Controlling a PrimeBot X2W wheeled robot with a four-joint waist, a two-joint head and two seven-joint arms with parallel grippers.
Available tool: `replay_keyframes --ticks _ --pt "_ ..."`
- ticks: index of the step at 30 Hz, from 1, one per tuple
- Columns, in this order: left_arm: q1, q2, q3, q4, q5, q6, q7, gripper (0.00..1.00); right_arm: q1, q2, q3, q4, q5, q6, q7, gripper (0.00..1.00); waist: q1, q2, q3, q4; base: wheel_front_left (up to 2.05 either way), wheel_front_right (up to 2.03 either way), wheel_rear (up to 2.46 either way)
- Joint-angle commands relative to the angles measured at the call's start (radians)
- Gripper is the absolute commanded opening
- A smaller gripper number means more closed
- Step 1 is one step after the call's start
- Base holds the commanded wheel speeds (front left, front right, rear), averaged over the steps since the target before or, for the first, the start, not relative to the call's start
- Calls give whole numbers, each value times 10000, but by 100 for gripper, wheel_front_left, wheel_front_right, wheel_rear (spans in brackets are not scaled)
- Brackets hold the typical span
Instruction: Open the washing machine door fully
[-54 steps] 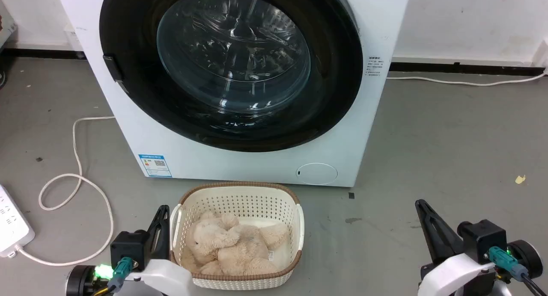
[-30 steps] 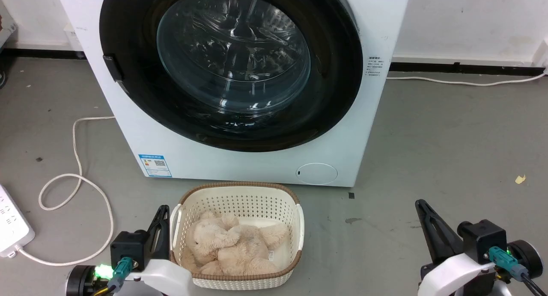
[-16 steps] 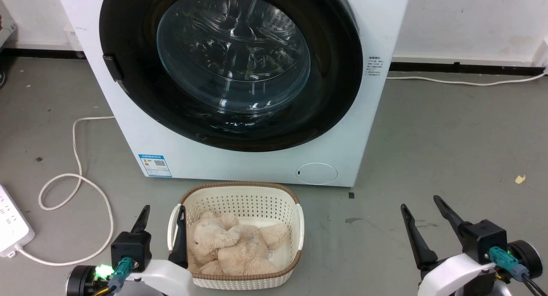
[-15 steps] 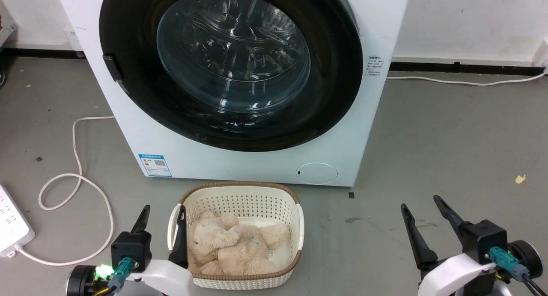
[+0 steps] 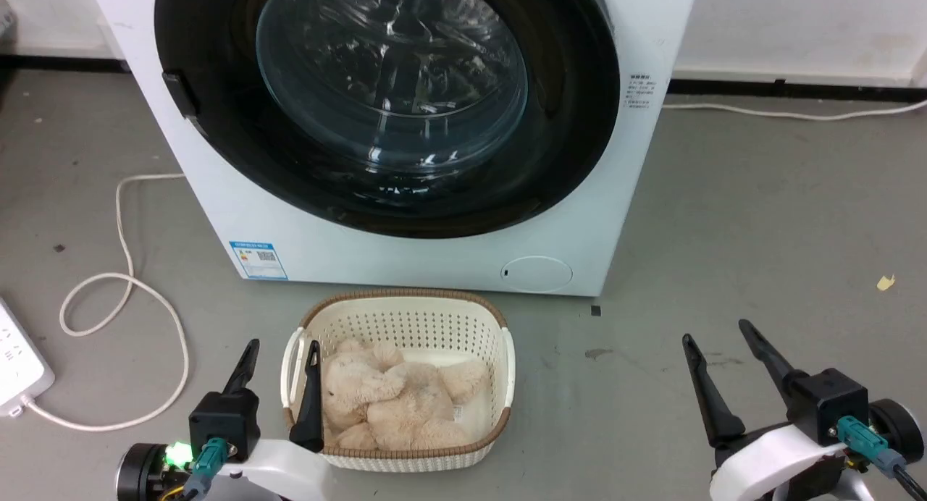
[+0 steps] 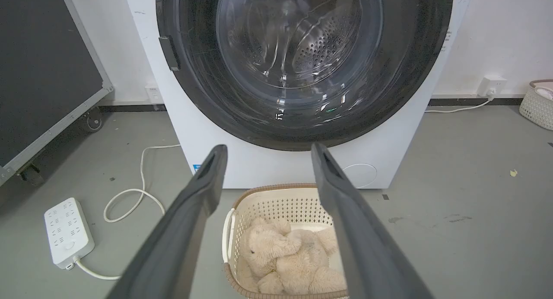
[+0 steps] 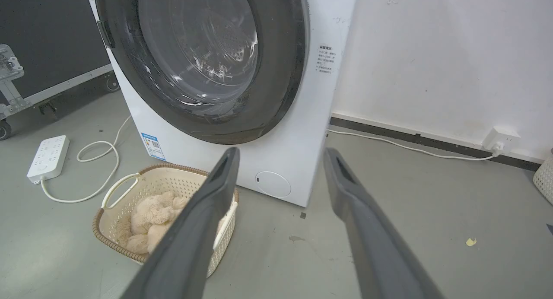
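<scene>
The washing machine door (image 5: 565, 110) is a glossy black disc with a clear glass bowl centre, lying flat against the white machine front (image 5: 434, 258). The door (image 6: 406, 74) has a small dark handle tab (image 5: 174, 95) on its left rim. The door (image 7: 276, 74) also appears in the right wrist view. My left gripper (image 5: 282, 345) hangs open low at the left, beside the basket, far below the door. My right gripper (image 5: 717, 331) is open low at the right over bare floor. Both grippers hold nothing.
A cream basket (image 5: 405, 316) with a beige plush toy (image 5: 391, 403) stands on the floor just before the machine. A white power strip (image 5: 18, 367) and looped cable (image 5: 123, 298) lie at the left. A round white service flap (image 5: 536, 274) sits low on the machine.
Both grippers went from shut to open about half a second ago. The head camera has since shifted slightly, so the machine and basket sit a little higher in the view.
</scene>
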Motion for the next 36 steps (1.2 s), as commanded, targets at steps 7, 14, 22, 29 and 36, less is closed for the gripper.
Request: replay_keyframes --ticks 7,14,22,29,36 --pt "-313 0 -116 -198 -93 23 -245 100 -350 -60 29 -188 -152 -4 -164 100 0 -1 381 96 0 0 0" --pt "-480 0 -222 -327 -170 52 -391 100 -799 -344 93 -334 -26 -5 -74 49 0 -1 736 211 0 0 0" --pt "-695 0 -347 -453 -284 105 -559 100 -1647 -650 5 -488 490 -6 242 0 0 -1 1130 369 0 0 0" --pt "-890 0 -451 -567 -382 147 -705 100 -2711 -647 -336 -355 1392 -7 731 0 0 -1 1483 512 0 0 0" --pt "-1061 0 -546 -672 -468 199 -851 100 -4155 -281 -1184 413 2362 -8 1593 0 0 -1 1854 622 0 0 0"
